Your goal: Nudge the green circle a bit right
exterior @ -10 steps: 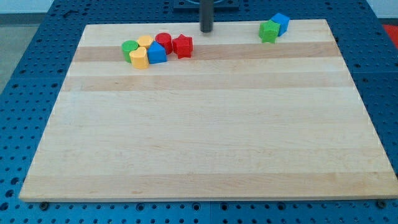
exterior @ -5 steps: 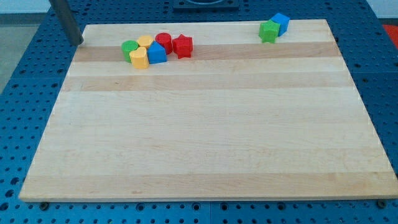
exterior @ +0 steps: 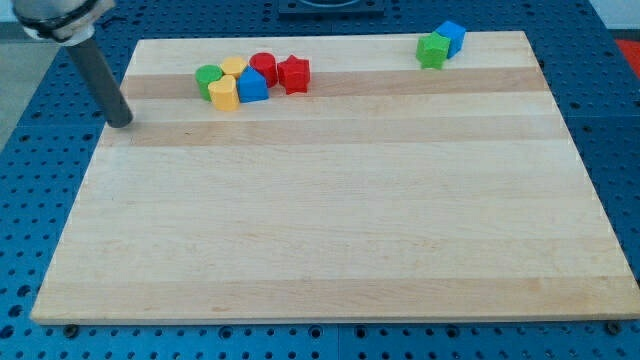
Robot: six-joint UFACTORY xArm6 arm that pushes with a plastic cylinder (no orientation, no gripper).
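Observation:
The green circle (exterior: 208,77) sits near the board's top left, at the left end of a tight cluster. Touching it are a yellow block (exterior: 225,94) below right and another yellow block (exterior: 234,68) above right; further right are a blue block (exterior: 252,86), a red circle (exterior: 264,68) and a red star (exterior: 294,74). My tip (exterior: 120,121) rests at the board's left edge, to the left of and below the green circle, clearly apart from it.
A green star-like block (exterior: 432,50) and a blue block (exterior: 451,37) touch each other near the board's top right. The wooden board (exterior: 330,220) lies on a blue perforated table.
My tip moved from the top middle of the board to the far left, then down along the left edge. No block has moved.

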